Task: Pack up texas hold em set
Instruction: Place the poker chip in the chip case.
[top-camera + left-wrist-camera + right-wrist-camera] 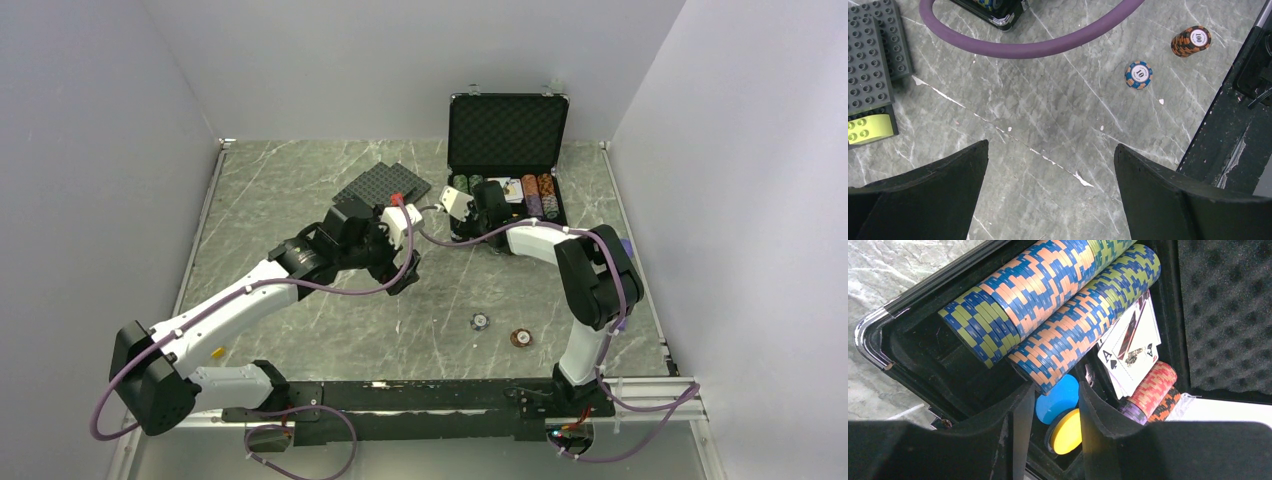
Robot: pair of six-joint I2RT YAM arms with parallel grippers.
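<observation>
Nearest the bases, two loose chip stacks stand apart on the table (1048, 105): a blue stack (1138, 75) marked 10 and an orange stack (1191, 41) marked 100. Past them the left gripper (1050, 150) hangs over bare marble, jaws spread wide, empty. Farther on, the right gripper (1055, 386) reaches into the case (507, 130) at its front left, jaws partly apart, gripping nothing, over a blue disc (1058, 399) and a yellow disc (1066, 431). Chip rows (1048, 295) and cards (1133, 347) lie alongside; the lid stands upright.
</observation>
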